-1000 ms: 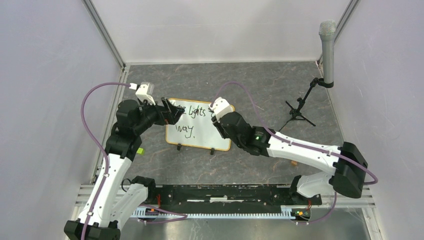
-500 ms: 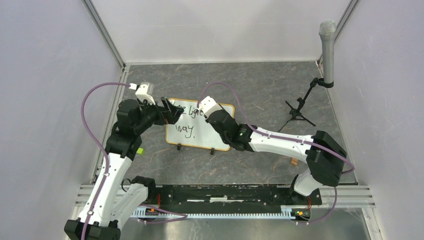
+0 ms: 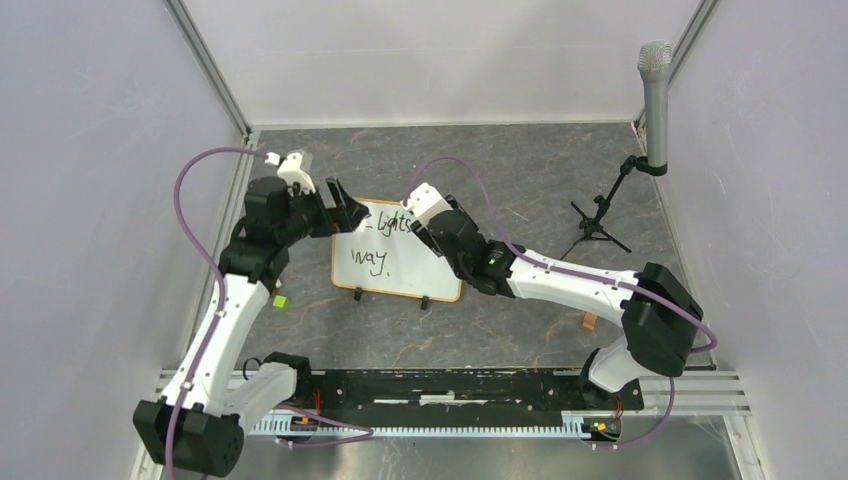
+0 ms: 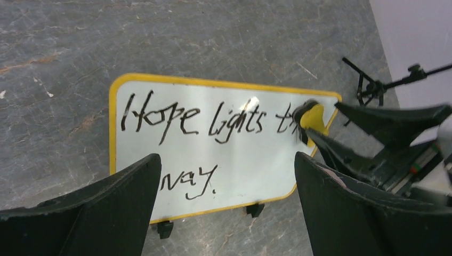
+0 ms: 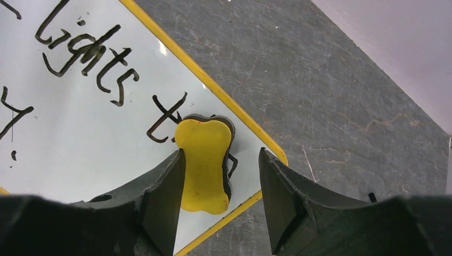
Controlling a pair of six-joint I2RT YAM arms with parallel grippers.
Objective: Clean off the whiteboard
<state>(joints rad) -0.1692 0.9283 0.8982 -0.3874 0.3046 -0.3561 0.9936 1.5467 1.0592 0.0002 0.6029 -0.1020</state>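
Note:
The whiteboard (image 3: 395,268) with a yellow-orange frame lies on the grey table, with black writing "Hope lights" and "way." on it (image 4: 256,165). My right gripper (image 3: 432,222) is over the board's top right corner, jaws open (image 5: 221,152). A yellow eraser (image 5: 202,160) lies flat on the board (image 5: 80,133) between them. It touches the left finger, with a gap to the right one. It covers the end of the top line and also shows in the left wrist view (image 4: 312,116). My left gripper (image 3: 345,213) hovers open and empty above the board's left end (image 4: 226,158).
A microphone (image 3: 655,90) on a black tripod stand (image 3: 597,228) stands at the back right, also in the left wrist view (image 4: 373,88). A small green piece (image 3: 281,301) lies left of the board, a small tan piece (image 3: 589,322) to the right. Walls close in on three sides.
My right gripper swept left along the board's top line and has come back a little toward the top right corner. My left arm has moved only slightly.

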